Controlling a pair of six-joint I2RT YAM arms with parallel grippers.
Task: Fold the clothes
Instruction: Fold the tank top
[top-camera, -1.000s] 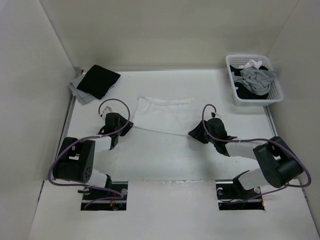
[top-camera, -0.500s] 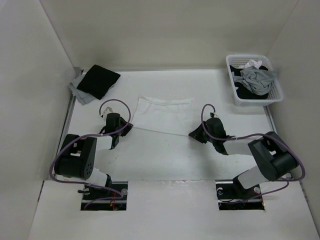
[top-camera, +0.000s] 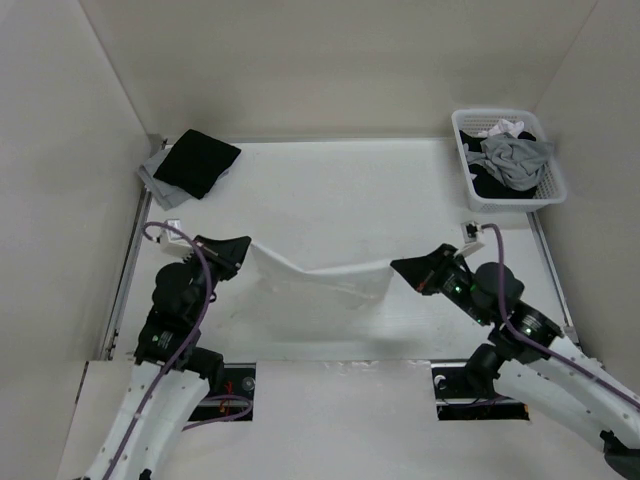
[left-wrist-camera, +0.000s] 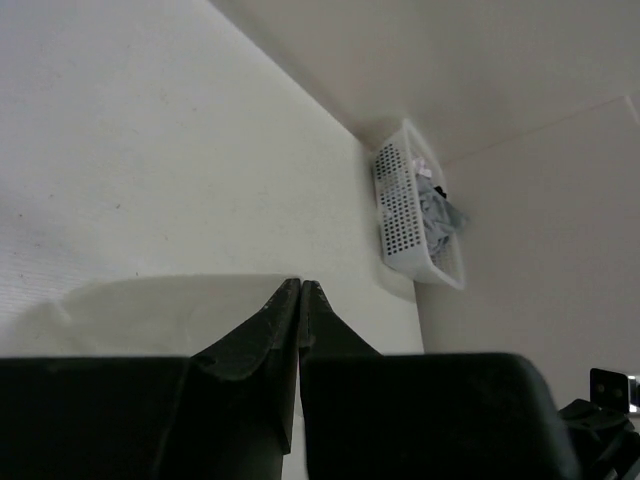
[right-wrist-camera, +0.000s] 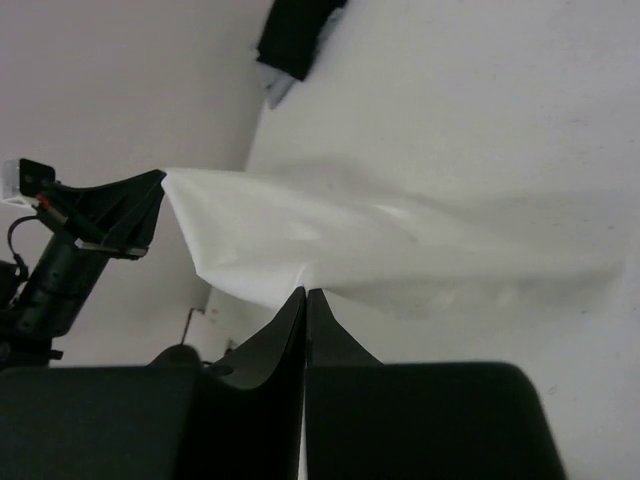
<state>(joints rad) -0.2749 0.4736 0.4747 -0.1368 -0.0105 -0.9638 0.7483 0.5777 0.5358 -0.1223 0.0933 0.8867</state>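
The clothes (top-camera: 322, 281), a plain white top, hang stretched between my two grippers above the near half of the table. My left gripper (top-camera: 246, 248) is shut on its left corner, and my right gripper (top-camera: 394, 266) is shut on its right corner. The lower part of the fabric sags toward the table. In the right wrist view the white cloth (right-wrist-camera: 380, 240) spreads out from my shut right gripper (right-wrist-camera: 305, 291) across to the left gripper (right-wrist-camera: 157, 180). In the left wrist view my left gripper (left-wrist-camera: 300, 283) is pressed shut, with pale fabric (left-wrist-camera: 150, 305) just past the tips.
A white basket (top-camera: 553, 186) with grey, black and white garments stands at the back right, also seen in the left wrist view (left-wrist-camera: 398, 215). A folded black garment (top-camera: 197, 160) lies on a grey garment (top-camera: 153, 176) at the back left. White walls close in the table.
Both grippers closed on the top's near corners, then drew back toward the near edge and rose. The top left the middle of the table and now hangs between them.
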